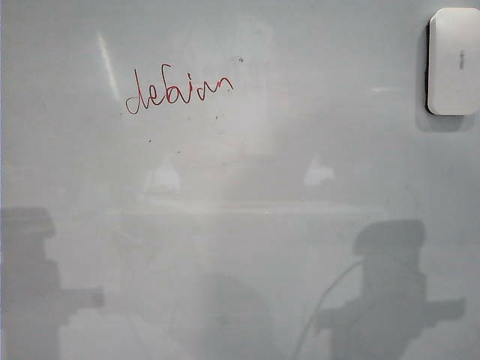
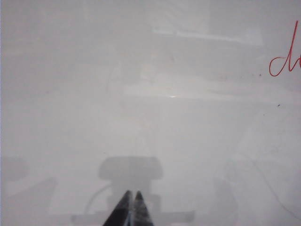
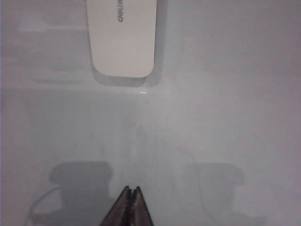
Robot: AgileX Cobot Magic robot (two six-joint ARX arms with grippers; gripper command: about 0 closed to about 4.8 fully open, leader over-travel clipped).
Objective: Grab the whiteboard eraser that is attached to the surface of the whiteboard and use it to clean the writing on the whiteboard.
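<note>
Right gripper [image 3: 131,190], shut and empty, sits nearer the whiteboard eraser [image 3: 123,40], lengthwise dead ahead; left gripper [image 2: 131,195] apparently shut, empty.

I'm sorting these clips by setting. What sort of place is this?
Likely an office or classroom-style test setup: a glossy whiteboard fills the view, carrying red marker writing and a stuck-on whiteboard eraser. Nothing beyond the board shows.

light: soft, even; whiteboard [image 1: 247,247] glare streaks and reflections; arm shadows low; wrist views hazy
</note>
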